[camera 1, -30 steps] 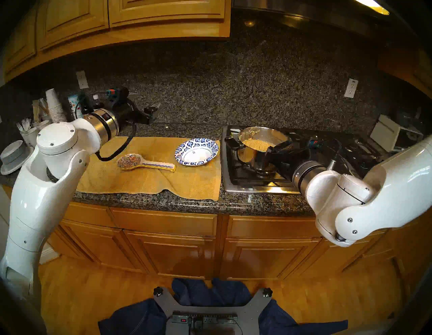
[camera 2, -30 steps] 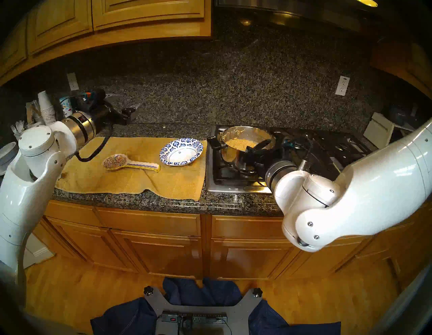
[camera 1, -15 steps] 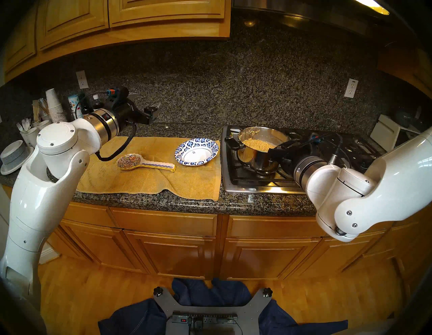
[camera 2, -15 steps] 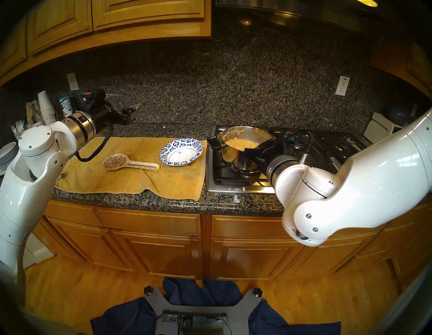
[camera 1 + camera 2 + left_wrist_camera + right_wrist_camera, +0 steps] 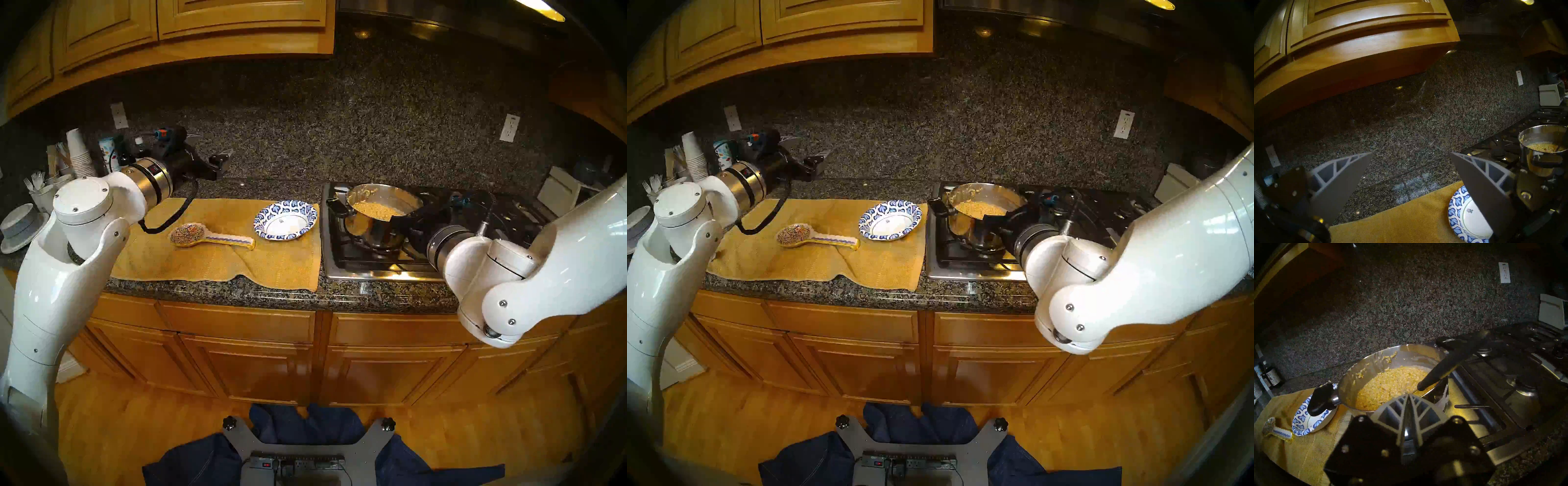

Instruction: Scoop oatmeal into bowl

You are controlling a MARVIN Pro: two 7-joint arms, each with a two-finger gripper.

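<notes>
A granite desk (image 5: 210, 292) is carrying a steel-rimmed stove (image 5: 373, 271) and, at its 9 o'clock, a yellow towel (image 5: 203, 264). A shiny pot (image 5: 369, 234) is sitting on the stove's front-left burner. The oatmeal (image 5: 373, 208) is lying inside it as a tan, grainy mass.

The change is happening at the pot's 4 o'clock side in the head view. The right claw (image 5: 1407, 396), spread wide a second ago, is now showing its two fingers pressed tip to tip just short of the near rim. Something dark is glinting low between them. That is not a handle of the pot.

A black utensil (image 5: 1440, 368) is leaning on the rim at 2 o'clock in the right wrist view, its end resting in the oatmeal, and the right claw is not holding it.

The bowl (image 5: 307, 210), blue-leafed and white-centred, is waiting empty on the towel at the pot's 9 o'clock. A painted spoon rest (image 5: 210, 237) is lying further along at the bowl's 8 o'clock.

The left claw (image 5: 1411, 153) is hanging wide open and empty above the desk's back edge.

The closing is not a scoop, and no oatmeal is yet reaching the bowl.
</notes>
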